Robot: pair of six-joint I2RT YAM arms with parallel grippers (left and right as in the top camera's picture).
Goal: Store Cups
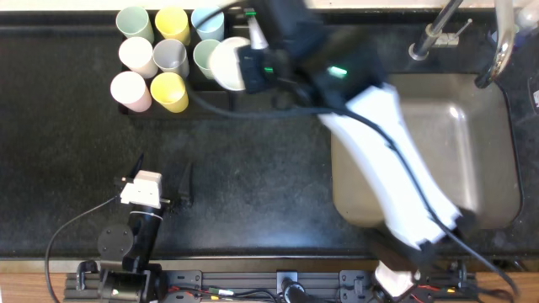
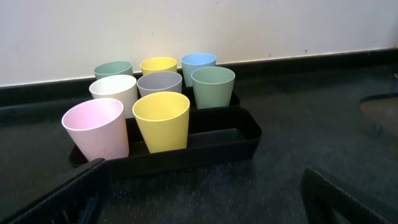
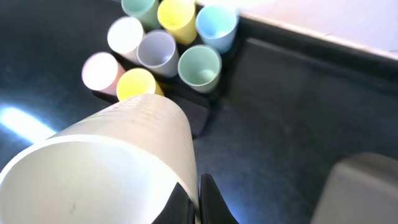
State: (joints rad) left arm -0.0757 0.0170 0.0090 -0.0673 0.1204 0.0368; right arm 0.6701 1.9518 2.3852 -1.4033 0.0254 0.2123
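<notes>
A white cup is held in the air, tilted on its side with its open mouth towards the wrist camera. The right gripper is clamped on the cup's wall at the rim. In the overhead view the cup hangs near the right end of a black tray, which sits at the back left of a dark counter, against the wall.

The tray holds eight cups, upright and mouths up, in three rows. The back two rows are full. The front row has a pink cup at the left and a yellow cup in the middle. To the right of the yellow cup is an empty slot, just in front of a green cup. It looks like the only free place in the tray.

The step in hand appears to be carrying the last cup to the tray. The next move likely calls for turning the cup upright, lining its base over the empty slot, and lowering it straight down. The yellow and green cups stand close to the slot, so a tilted or off-centre approach could knock them.

The left gripper sits low over the counter in front of the tray, well apart from it, with its fingers spread wide and nothing between them. A steel sink lies to the right, under the right arm.
</notes>
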